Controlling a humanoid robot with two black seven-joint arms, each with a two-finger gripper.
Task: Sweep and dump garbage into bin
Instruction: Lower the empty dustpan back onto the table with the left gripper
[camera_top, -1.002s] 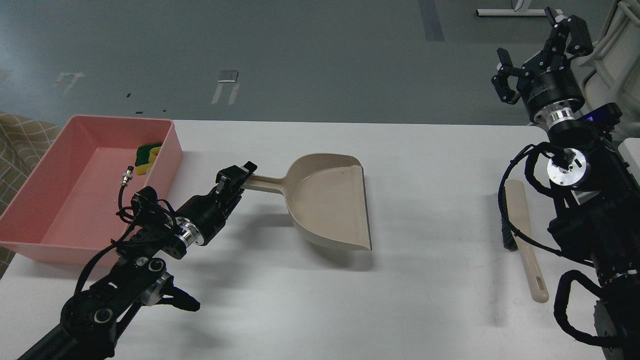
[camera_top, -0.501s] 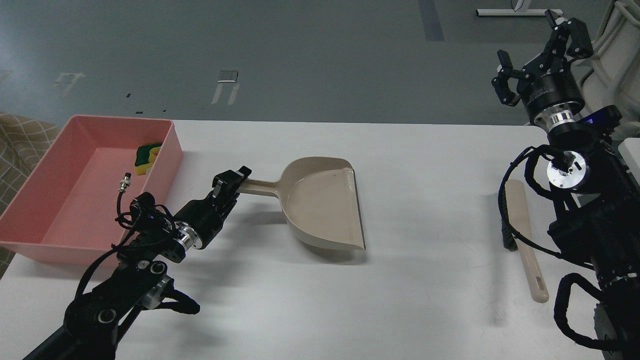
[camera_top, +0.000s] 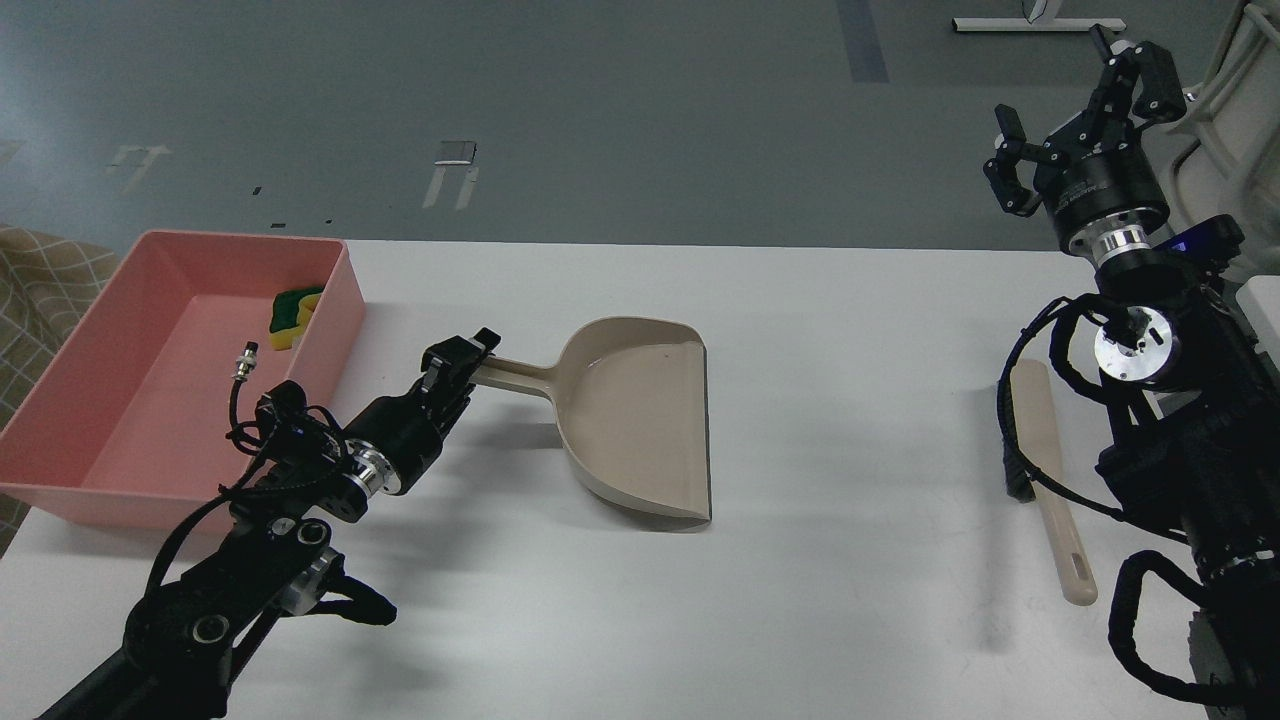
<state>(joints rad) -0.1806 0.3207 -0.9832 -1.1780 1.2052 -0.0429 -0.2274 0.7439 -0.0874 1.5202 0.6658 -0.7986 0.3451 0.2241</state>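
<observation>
The pink bin (camera_top: 60, 400) stands at the table's left edge. The yellow sponge with a green layer (camera_top: 292, 318) lies inside it by the far right wall. The white bread-like wedge is out of view. My left gripper (camera_top: 462, 362) is shut on the handle of the beige dustpan (camera_top: 640, 425), which rests on the table in the middle and looks empty. My right gripper (camera_top: 1080, 100) is open and empty, raised high beyond the table's far right corner.
A beige brush with dark bristles (camera_top: 1045, 480) lies on the table at the right, beside my right arm. The white table (camera_top: 860, 600) spans the view. A patterned cloth (camera_top: 40, 280) shows at the far left.
My left gripper has drawn back a little to the left and the dustpan has swung with it, its open lip moving left and down. The right gripper has barely moved.
</observation>
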